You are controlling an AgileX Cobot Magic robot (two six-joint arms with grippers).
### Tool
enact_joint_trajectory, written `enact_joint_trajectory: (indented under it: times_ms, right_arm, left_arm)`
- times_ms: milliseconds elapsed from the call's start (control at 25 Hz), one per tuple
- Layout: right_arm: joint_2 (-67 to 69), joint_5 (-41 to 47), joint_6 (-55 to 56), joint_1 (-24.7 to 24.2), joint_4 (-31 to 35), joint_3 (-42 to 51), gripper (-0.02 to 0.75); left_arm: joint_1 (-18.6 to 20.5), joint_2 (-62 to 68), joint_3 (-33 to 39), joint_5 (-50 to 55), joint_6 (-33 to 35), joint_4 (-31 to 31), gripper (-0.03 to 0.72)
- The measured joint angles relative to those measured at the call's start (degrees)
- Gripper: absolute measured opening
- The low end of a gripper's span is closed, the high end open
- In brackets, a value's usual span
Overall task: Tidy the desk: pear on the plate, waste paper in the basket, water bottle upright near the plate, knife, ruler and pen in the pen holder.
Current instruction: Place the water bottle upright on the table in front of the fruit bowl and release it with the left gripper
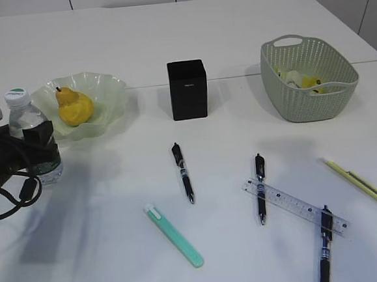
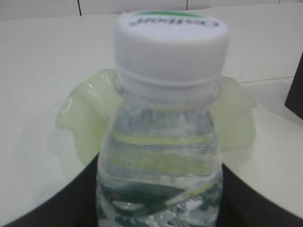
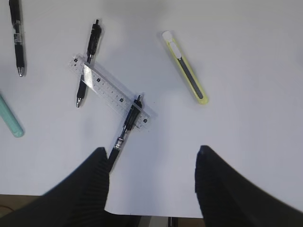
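The pear point(image 1: 75, 107) sits on the green plate point(image 1: 109, 88), the basket point(image 1: 309, 78) holds crumpled yellow-and-white paper point(image 1: 301, 80), and nothing shows above the black pen holder point(image 1: 188, 89). The left pincer point(image 1: 39, 149) grasps the upright water bottle point(image 2: 163, 142) beside the plate. The right pincer point(image 3: 151, 184) hangs released above the counter point(image 3: 246, 94), near its front edge.

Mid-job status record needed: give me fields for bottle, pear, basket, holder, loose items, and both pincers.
water bottle: upright beside the plate, between the left pincer fingers
pear: on the plate
basket: far right, yellow and white bits inside
pen holder: centre, contents not visible
loose on desk: three black pens, clear ruler lying across two of them, yellow knife, teal knife
right pincer: open, empty, above the desk near its front edge
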Motion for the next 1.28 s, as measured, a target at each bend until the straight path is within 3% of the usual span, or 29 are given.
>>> enact_joint_trajectory:
  times_ms: [840,1280]
  right_arm:
    - [0.0,0.0,0.0,0.0,0.0,0.0,0.459]
    - [0.0,0.0,0.0,0.0,0.0,0.0,0.459]
  left_arm:
    - [0.0,0.0,0.0,0.0,0.0,1.2,0.363]
    - [0.0,0.0,0.0,0.3,0.0,0.5,0.517]
